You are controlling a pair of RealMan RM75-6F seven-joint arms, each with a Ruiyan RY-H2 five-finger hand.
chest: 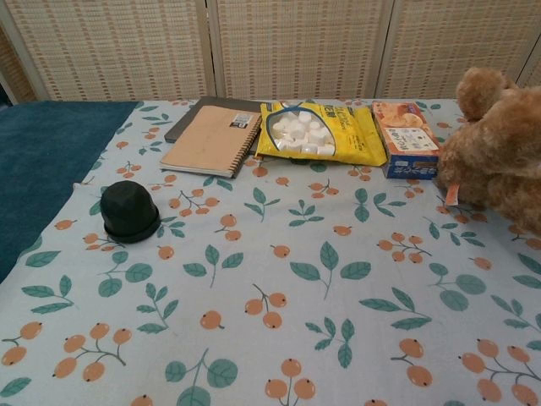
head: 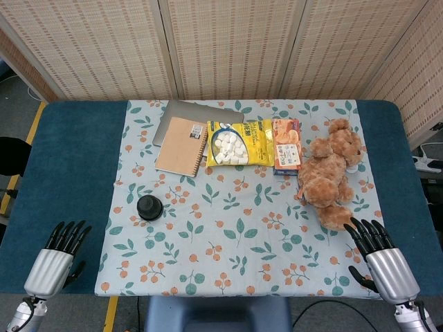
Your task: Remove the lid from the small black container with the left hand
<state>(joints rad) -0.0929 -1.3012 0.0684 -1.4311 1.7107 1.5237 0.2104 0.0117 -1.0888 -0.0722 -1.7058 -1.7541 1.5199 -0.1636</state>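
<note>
The small black container (head: 149, 207) stands on the floral cloth at the left, its domed lid (chest: 128, 205) still on top of its wider base. My left hand (head: 57, 259) hovers above the table's front left corner, fingers spread and holding nothing, well to the left of and nearer than the container. At the front right, my right hand (head: 381, 256) hovers with fingers apart and empty, just in front of the teddy bear. Neither hand appears in the chest view.
Along the back lie a brown spiral notebook (head: 182, 144) on a grey laptop (head: 195, 113), a yellow marshmallow bag (head: 239, 143) and an orange snack box (head: 286, 145). A brown teddy bear (head: 332, 173) sits at the right. The floral cloth (head: 235, 242) covers a blue table (head: 66, 166).
</note>
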